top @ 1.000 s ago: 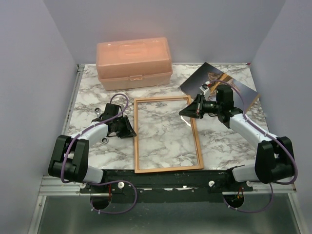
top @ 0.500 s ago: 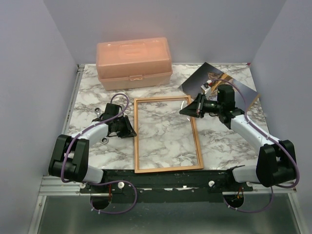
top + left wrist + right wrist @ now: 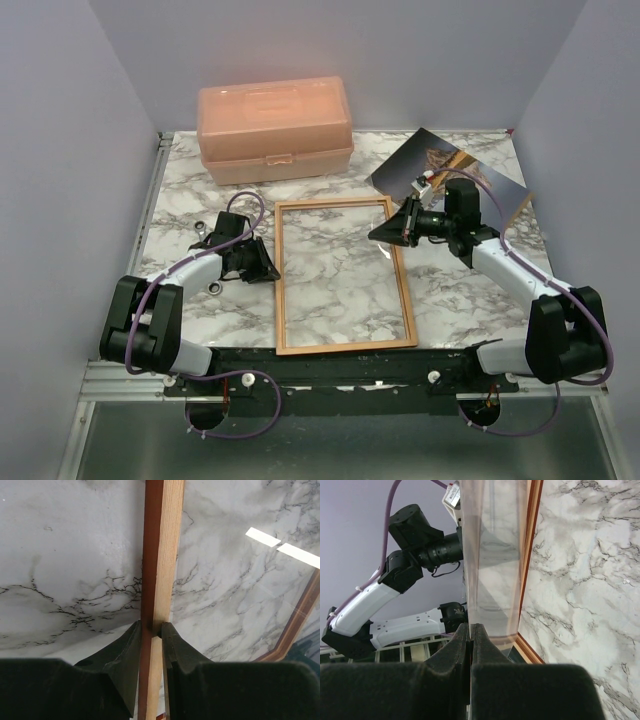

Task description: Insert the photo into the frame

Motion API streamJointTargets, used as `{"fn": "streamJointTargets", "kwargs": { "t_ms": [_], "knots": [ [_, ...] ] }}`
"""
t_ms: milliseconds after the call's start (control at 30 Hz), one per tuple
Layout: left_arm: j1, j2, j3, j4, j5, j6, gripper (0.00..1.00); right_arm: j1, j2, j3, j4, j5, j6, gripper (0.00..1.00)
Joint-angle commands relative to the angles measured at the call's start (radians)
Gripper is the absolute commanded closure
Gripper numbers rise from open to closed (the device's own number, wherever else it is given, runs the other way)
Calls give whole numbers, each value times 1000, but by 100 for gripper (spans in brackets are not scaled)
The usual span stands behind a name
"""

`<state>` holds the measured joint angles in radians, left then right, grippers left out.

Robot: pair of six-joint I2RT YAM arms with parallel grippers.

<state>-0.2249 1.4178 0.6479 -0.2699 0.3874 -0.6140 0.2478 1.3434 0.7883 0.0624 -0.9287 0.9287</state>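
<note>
Holding the frame (image 3: 345, 347) by its left long rail in the left jaws, parted only by the rail's thickness, wood pinched between both tips about midway along. Lying flat on the marble bench (image 3: 180, 190) between the two arms, long axis running from the near edge toward the far one. Pressing the right jaws fully together on the edge of a thin clear pane (image 3: 495, 555), by the frame's far right corner. Leaving the photo (image 3: 425, 160) at the far right of the bench, behind the right arm, picture side up, turned diagonally, partly hidden, apart from both jaws.
</note>
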Motion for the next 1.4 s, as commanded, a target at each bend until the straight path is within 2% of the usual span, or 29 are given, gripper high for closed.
{"fn": "streamJointTargets", "kwargs": {
  "t_ms": [0, 400, 733, 1133, 1367],
  "knots": [
    [-16, 30, -2, -18, -17, 19, 77, 7, -23, -14, 43, -12, 22, 99],
    [-17, 33, 2, -20, -19, 20, 77, 11, -78, -44, 35, 9, 39, 99],
    [-19, 36, 6, -24, -21, 23, 77, 13, -87, -108, 98, 10, 45, 99],
    [-22, 37, 9, -26, -21, 30, 77, 14, -106, -20, 61, 5, 29, 99],
    [-21, 37, 9, -27, -21, 31, 76, 13, -98, -22, 78, 4, 41, 99]
  ]
}}
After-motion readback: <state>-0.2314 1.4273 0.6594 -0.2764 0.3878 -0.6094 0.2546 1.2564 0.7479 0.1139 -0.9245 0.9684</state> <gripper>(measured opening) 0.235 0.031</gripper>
